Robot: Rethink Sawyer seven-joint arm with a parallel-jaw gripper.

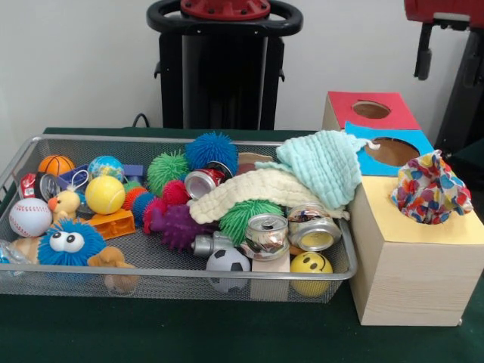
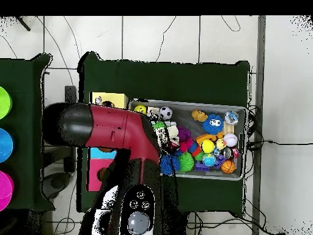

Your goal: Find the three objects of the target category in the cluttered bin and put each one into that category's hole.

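A: Cloth [image 1: 431, 187] with coloured dots sits bunched on the yellow-faced box [image 1: 408, 261], covering its hole; wire bin [image 1: 342, 234] just beside holds balls, cans, knit cloths.

B: Gripper?

A: Hidden under the red arm [image 2: 116, 131] overhead; the front view shows it open and empty.

Soft, even room light is falling across the front view, leaving the dark green worktop [image 1: 181, 333] dim and casting only faint shadows under the bin [image 1: 189, 272]. Glare is flashing off the crushed cans [image 1: 266, 231], and edges are looking slightly soft throughout. In the overhead view, the red arm [image 2: 116, 131] is catching a dull sheen, while small things are blurring together.
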